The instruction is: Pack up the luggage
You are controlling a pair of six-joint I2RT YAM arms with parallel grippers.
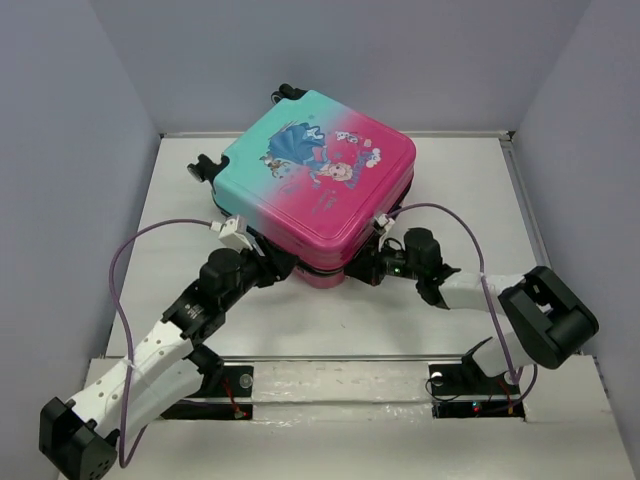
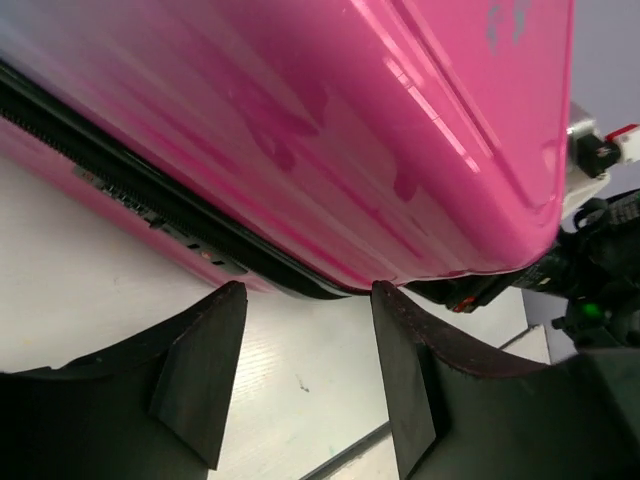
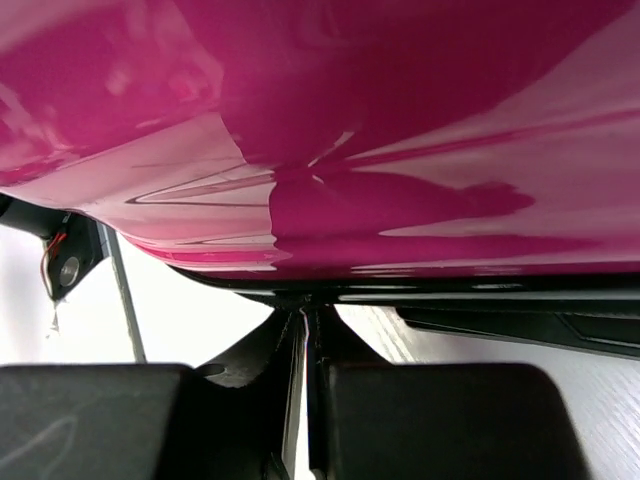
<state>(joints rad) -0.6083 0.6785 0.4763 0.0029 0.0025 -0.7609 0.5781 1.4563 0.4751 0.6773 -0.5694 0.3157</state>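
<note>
One piece of luggage lies flat on the white table, toward the far side and turned so that one corner faces the arm bases. Its upper shell runs from teal on the left to pink on the right and carries a cartoon princess print. Black wheels project from the far-left edge. The upper shell sits on the lower shell with the black zipper band between them. The interior is not visible, so contents cannot be determined.

The left gripper is at the near-left side of the facing corner, low against the table. In the left wrist view its fingers stand apart, with bare table surface between them and the pink shell directly ahead; they grip nothing.

The right gripper is at the near-right side of the same corner. In the right wrist view its fingers are drawn together, leaving only a thin slit, and their tips meet at the zipper band under the pink shell. They may be pinching something thin there, but the view is too dark to confirm.

A purple cable loops beside the left arm.
</note>
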